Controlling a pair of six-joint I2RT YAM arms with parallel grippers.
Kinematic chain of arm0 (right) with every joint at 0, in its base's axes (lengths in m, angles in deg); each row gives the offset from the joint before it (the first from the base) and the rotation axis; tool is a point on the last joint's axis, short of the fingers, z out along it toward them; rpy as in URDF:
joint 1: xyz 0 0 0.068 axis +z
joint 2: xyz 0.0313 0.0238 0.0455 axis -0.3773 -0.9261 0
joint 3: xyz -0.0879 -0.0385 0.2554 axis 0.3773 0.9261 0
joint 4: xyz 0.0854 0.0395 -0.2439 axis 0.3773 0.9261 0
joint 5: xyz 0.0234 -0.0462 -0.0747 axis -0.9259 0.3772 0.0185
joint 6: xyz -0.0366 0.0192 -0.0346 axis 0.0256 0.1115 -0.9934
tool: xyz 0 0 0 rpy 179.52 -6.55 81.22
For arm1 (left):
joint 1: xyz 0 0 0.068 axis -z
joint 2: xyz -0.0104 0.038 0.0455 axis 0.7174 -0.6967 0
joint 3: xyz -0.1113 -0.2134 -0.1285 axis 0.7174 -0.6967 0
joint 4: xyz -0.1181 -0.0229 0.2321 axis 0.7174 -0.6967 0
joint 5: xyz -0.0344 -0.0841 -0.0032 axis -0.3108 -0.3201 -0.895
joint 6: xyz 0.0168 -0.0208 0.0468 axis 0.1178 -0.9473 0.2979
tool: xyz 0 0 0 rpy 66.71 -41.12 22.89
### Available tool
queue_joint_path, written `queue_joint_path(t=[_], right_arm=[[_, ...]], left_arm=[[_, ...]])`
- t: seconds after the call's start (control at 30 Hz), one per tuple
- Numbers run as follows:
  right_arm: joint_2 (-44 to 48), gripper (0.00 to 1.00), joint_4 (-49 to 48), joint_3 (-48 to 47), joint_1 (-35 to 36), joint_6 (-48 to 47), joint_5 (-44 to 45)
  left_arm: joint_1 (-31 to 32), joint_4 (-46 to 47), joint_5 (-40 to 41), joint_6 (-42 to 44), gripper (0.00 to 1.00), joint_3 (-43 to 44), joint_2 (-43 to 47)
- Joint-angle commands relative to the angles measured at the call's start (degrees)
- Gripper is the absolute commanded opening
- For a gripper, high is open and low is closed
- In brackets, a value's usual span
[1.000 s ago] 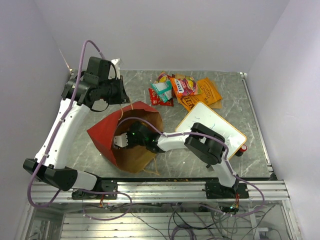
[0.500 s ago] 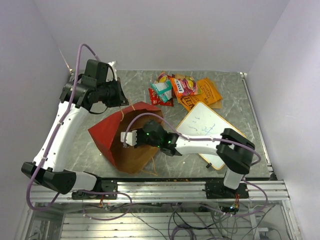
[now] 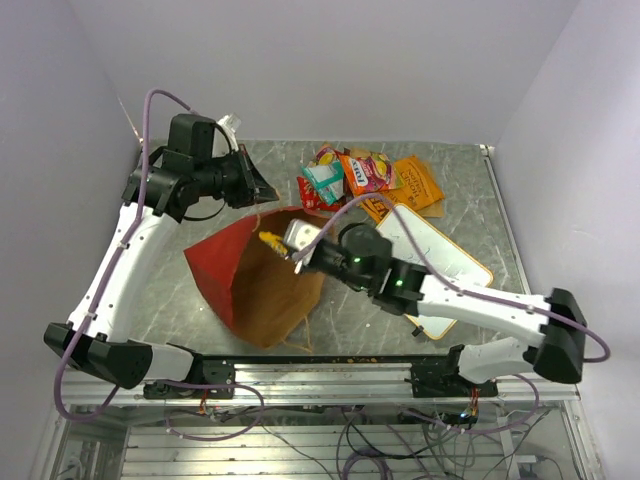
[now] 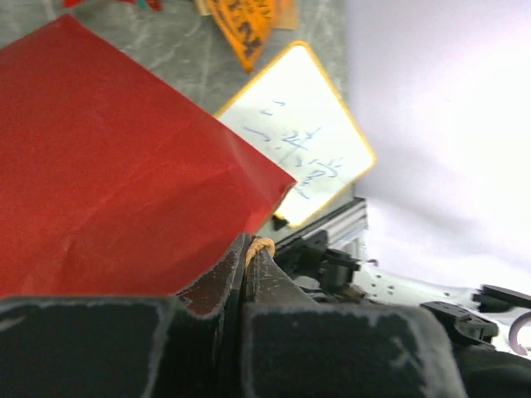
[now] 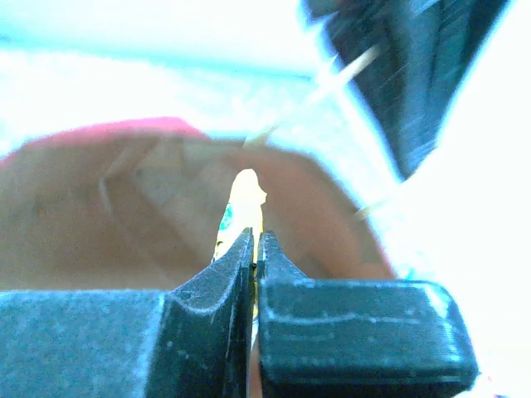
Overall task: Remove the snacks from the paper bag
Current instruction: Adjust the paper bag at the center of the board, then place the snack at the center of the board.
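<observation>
The paper bag (image 3: pixel 225 270), red outside and brown inside, lies on its side with its mouth facing right; it fills the left half of the left wrist view (image 4: pixel 108 157). My left gripper (image 3: pixel 262 192) is shut on the bag's string handle (image 4: pixel 261 246) and holds the rim up. My right gripper (image 3: pixel 284 247) is shut on a yellow snack packet (image 3: pixel 271 240) at the bag's mouth; the packet shows edge-on above the jaws in the right wrist view (image 5: pixel 242 207). Several snacks (image 3: pixel 350 175), red, orange and teal, lie in a pile at the back.
A white whiteboard (image 3: pixel 440 262) with an orange rim lies right of the bag, under my right arm; it shows in the left wrist view (image 4: pixel 303 141). Walls close the table at the back and sides. A metal rail (image 3: pixel 350 375) runs along the near edge.
My right gripper has drawn back out of the bag to its mouth, up and to the right, with the yellow packet. The left gripper has lifted the handle slightly to the right.
</observation>
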Motion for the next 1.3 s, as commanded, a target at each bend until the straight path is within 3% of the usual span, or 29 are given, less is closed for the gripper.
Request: queue_joint_path(t=[0.0, 0.13, 0.3, 0.47, 0.6, 0.9, 1.1, 1.27], right_arm=[[8.1, 0.0, 1.6, -6.7, -0.1, 2.7, 5.5], [10.9, 0.0, 3.4, -12.6, -0.1, -0.5, 9.0], [11.8, 0.0, -2.2, -14.2, -0.2, -5.0, 17.3], [8.4, 0.0, -7.2, -17.2, -3.2, -6.6, 19.7], [3.5, 0.0, -6.0, -23.5, -11.3, 3.8, 17.8], [-4.7, 0.0, -9.3, -29.3, -21.7, 13.2, 12.8], [-11.5, 0.0, -8.8, -34.5, -28.3, 18.4, 10.0], [-16.0, 0.0, -7.1, -37.8, -32.8, 21.1, 7.2]], left_arm=[[-0.4, 15.9, -12.8, -12.7, 0.07, -3.8, 0.8], [-0.4, 28.0, -18.7, -23.1, 0.07, -5.7, -0.2], [-1.4, 36.4, -19.8, -31.4, 0.07, -11.0, 1.5], [-8.8, 31.0, -20.1, -32.2, 0.07, -21.3, 4.8], [-15.3, 25.9, -20.5, -28.9, 0.07, -25.7, 7.1], [-18.2, 16.3, -12.6, -16.8, 0.07, -20.1, 7.1], [-19.8, -0.8, -4.7, -7.1, 0.07, -8.7, 1.9], [-23.3, -0.2, -3.4, -6.3, 0.07, -12.9, 4.1]])
